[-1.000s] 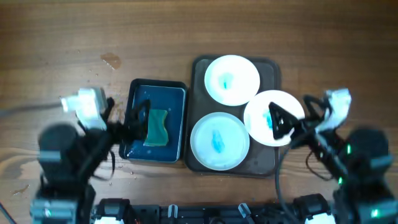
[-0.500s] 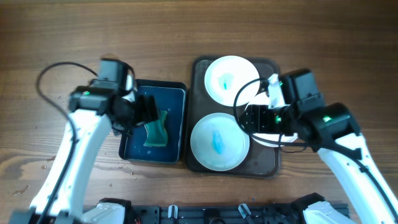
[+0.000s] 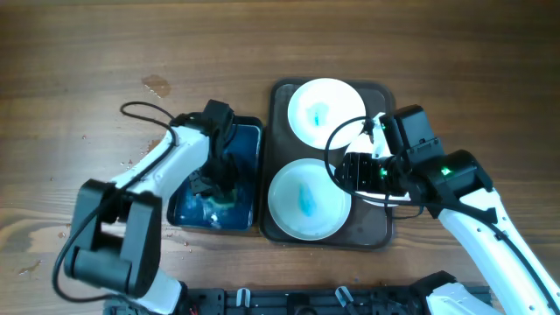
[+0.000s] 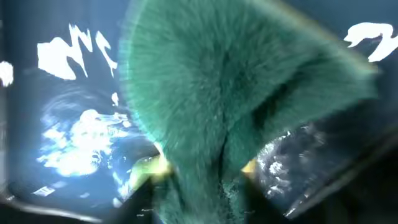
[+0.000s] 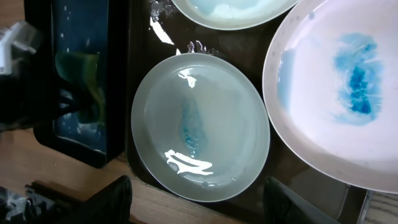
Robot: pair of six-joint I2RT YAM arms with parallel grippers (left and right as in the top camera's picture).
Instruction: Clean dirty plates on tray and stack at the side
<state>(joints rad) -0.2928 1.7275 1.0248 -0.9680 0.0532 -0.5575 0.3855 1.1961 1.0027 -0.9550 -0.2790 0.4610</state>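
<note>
Reaches the left arm [image 3: 162,166] from the near left edge forward and inward, white forearm slanting to the right and wrist tipped steeply down, with the left gripper [image 3: 214,182] pointing straight at the surface below and partly open around a green sponge [image 4: 236,93]. Holds the right arm [image 3: 477,210] bent in from the near right corner, forearm running up and to the left, and carries the right gripper [image 3: 350,171] facing left, its two dark fingers [image 5: 118,199] spread wide apart.

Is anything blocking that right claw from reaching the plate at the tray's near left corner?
Nothing visible does. The right gripper hangs open right above the near plate, with only air between them.
</note>
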